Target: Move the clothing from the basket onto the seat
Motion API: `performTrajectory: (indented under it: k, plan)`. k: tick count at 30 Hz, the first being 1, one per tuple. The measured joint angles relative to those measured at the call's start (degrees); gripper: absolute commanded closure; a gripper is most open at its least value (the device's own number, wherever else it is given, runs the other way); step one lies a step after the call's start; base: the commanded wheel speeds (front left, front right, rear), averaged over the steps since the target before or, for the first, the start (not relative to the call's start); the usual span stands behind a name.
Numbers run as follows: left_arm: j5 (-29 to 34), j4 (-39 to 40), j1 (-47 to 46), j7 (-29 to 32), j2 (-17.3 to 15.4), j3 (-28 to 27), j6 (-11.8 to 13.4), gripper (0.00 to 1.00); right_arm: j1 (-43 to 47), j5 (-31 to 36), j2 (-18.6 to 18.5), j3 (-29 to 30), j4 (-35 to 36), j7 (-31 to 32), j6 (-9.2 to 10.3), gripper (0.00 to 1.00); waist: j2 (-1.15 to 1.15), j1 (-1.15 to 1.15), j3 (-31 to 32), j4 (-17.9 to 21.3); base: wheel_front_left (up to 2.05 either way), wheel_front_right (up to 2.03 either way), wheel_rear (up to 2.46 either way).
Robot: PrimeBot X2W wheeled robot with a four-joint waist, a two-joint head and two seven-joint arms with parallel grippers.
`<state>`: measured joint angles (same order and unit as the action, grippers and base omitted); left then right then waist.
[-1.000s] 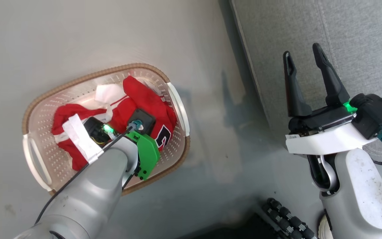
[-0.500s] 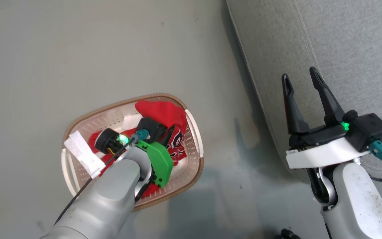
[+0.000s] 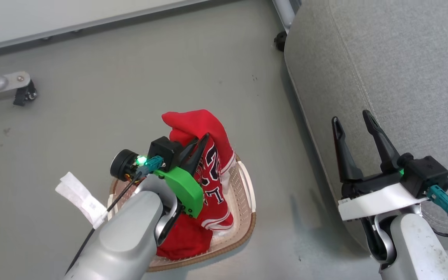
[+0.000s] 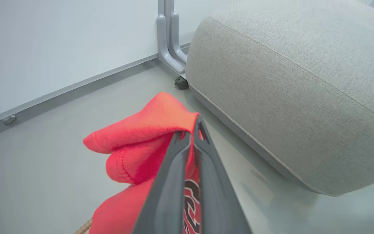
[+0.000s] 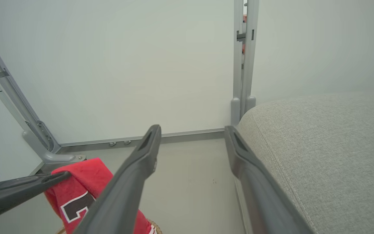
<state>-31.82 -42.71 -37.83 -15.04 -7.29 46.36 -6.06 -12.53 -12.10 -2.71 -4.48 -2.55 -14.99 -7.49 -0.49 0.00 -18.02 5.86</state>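
Red jersey (image 3: 212, 175) hangs from my left claw (image 3: 204, 139), clamped shut on its top fold, hem trailing into the basket (image 3: 247, 217), nothing on the seat (image 3: 383, 77) yet, right claw (image 3: 352, 118) hovering open, empty.

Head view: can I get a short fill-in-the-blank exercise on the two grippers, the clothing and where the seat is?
1. The left gripper is ____ on the jersey.
2. The right gripper has its jaws ____ and holds nothing.
3. The seat lies on the robot's ____ side of the basket.
Missing words: shut; open; right.
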Motion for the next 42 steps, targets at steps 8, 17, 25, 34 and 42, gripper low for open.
performTrajectory:
  k: [8,17,25,34,42]
  plan:
    - [4.37,8.81,2.43,0.00,-0.13,-6.47,0.01,1.00,1.71,-0.01,0.00,-0.23,-0.60,0.00,0.00,0.00,0.00,0.00,5.03,-1.88,0.00,0.00,0.00]
    - [7.77,17.24,2.94,0.00,0.49,-10.71,-0.24,1.00,4.15,-0.03,0.00,-0.57,-1.02,0.00,0.00,0.00,0.00,0.00,9.53,-2.90,0.00,0.00,0.00]
    - [9.06,22.28,0.42,0.00,0.77,-11.77,-0.45,1.00,6.04,-0.02,0.00,-1.27,-0.91,0.00,0.00,0.00,0.00,0.00,12.40,-3.22,0.00,0.00,0.00]
    - [9.24,23.86,-0.42,-0.08,0.91,-11.26,-0.46,1.00,6.50,-0.12,0.00,-2.25,-0.54,0.00,0.00,0.00,0.00,0.00,13.57,-3.03,0.00,0.00,0.00]
    - [9.16,24.16,-0.38,0.18,1.03,-10.47,-0.41,1.00,4.76,1.03,-0.01,-6.70,1.59,0.01,0.00,0.00,0.00,0.00,14.01,-3.35,0.00,0.00,0.00]
